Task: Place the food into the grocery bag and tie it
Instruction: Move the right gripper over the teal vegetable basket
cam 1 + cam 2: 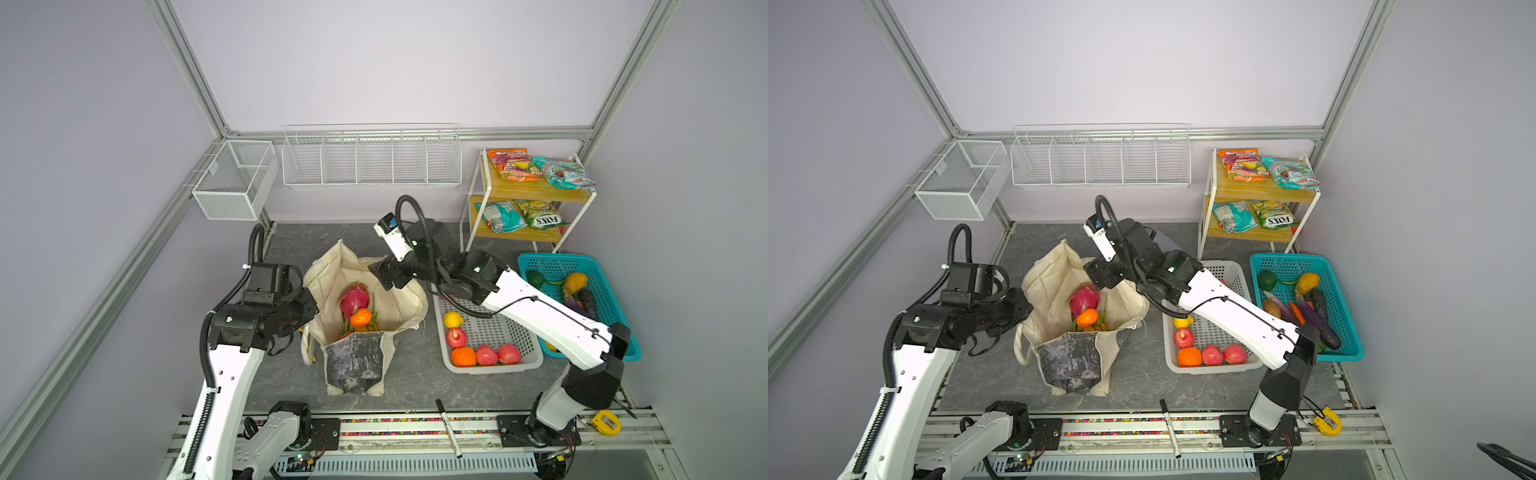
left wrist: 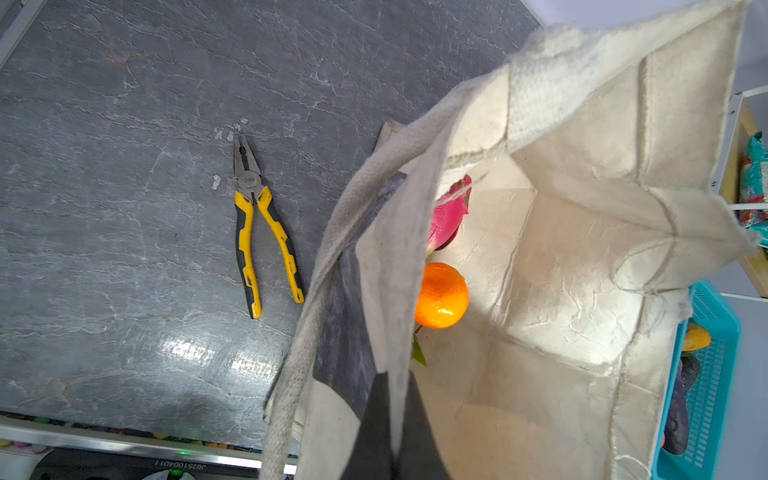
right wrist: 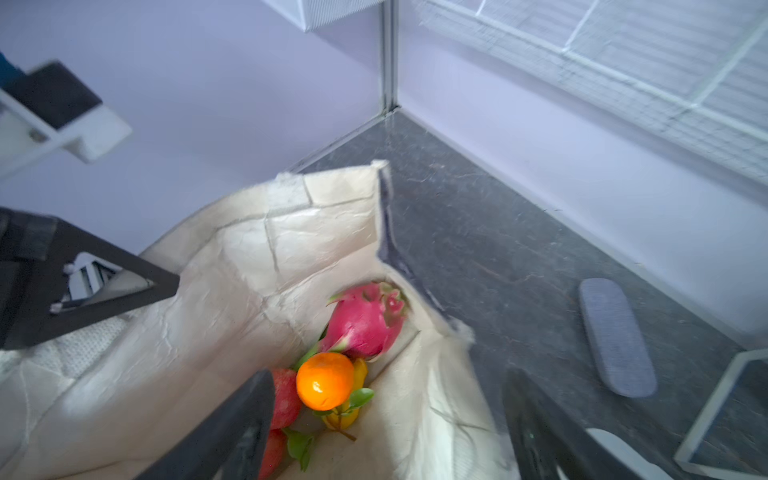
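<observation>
The cream grocery bag (image 1: 399,305) (image 1: 1121,305) stands open mid-table, its marbled panel (image 1: 353,359) facing the front. Inside lie food pieces: a pink dragon fruit (image 1: 354,300) (image 3: 363,320), an orange (image 1: 360,318) (image 2: 441,296) (image 3: 325,380) and a red apple (image 3: 286,399). My left gripper (image 1: 309,309) (image 2: 392,457) is shut on the bag's left rim, holding the mouth open. Over the far right rim hovers my right gripper (image 1: 384,276) (image 3: 386,436), open and holding nothing, with its fingers (image 3: 232,432) above the bag's inside.
Right of the bag, a white basket (image 1: 490,368) holds a lemon, red apples and an orange. Beyond it stands a teal basket (image 1: 552,258) of vegetables, behind that a shelf (image 1: 536,193) of snack packets. Pliers (image 2: 257,232) lie left of the bag, a grey case (image 3: 615,336) behind it.
</observation>
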